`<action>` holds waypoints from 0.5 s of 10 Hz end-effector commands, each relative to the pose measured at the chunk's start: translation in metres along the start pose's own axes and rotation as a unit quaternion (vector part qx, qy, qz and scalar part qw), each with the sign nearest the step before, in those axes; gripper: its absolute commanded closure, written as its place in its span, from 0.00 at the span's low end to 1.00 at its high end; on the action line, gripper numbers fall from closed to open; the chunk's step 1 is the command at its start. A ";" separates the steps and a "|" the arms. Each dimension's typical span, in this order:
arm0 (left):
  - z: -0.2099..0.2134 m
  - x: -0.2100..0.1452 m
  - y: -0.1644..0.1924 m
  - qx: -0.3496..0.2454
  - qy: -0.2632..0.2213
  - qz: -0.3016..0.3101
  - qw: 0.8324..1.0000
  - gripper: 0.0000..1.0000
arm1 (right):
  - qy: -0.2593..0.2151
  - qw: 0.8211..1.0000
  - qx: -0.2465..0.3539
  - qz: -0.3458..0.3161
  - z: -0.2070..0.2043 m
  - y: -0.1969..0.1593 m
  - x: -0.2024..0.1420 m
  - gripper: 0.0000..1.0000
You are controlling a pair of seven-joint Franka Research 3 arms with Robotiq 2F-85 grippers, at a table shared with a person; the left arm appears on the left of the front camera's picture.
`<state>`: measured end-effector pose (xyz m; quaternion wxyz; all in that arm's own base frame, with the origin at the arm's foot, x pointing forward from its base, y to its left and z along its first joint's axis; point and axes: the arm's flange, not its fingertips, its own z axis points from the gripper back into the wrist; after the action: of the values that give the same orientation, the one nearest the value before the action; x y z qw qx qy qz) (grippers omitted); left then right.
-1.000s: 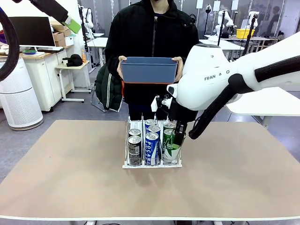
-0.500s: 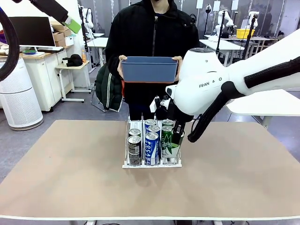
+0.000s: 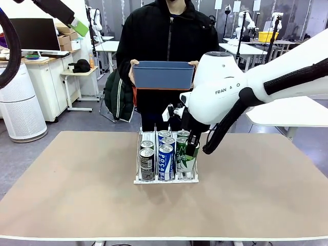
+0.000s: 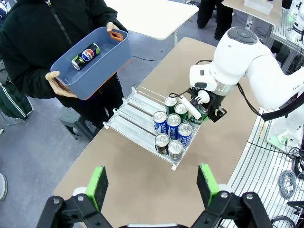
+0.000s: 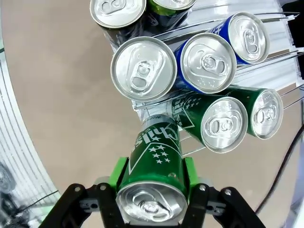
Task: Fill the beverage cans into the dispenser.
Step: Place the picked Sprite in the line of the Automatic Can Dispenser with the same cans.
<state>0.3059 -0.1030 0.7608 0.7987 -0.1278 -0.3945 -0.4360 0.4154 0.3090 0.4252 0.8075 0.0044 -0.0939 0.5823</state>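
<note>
A green can (image 5: 153,142), tilted, is clamped between the green pads of the right gripper (image 5: 154,178) at the front of the right-hand lane of the white dispenser (image 4: 126,116), which sits mid-table (image 3: 66,179). The lanes hold other cans (image 3: 166,154). Beyond, a person holds a blue tub (image 3: 163,77) containing a lone can (image 4: 85,56). The left gripper (image 4: 152,187) hovers high above, jaws wide apart.

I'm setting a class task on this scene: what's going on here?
The right gripper is shut on a green can, tilted at the front of the dispenser, whose lanes already hold other cans. The left gripper hangs open. A person holds a blue tub with one more can inside.
</note>
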 end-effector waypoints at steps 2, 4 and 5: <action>0.000 0.000 0.000 -0.003 -0.005 0.006 1.000 0.00 | -0.039 0.998 -0.040 -0.008 -0.009 -0.020 0.014 0.42; 0.000 0.000 0.000 -0.003 -0.005 0.006 1.000 0.00 | -0.036 0.998 -0.041 -0.008 -0.010 -0.023 0.016 0.42; 0.000 0.000 0.000 -0.003 -0.005 0.006 1.000 0.00 | -0.026 0.999 -0.038 -0.007 -0.015 -0.024 0.017 0.42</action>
<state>0.3059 -0.1030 0.7608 0.7987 -0.1278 -0.3945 -0.4360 0.4307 0.3149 0.4140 0.8078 0.0091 -0.1127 0.5785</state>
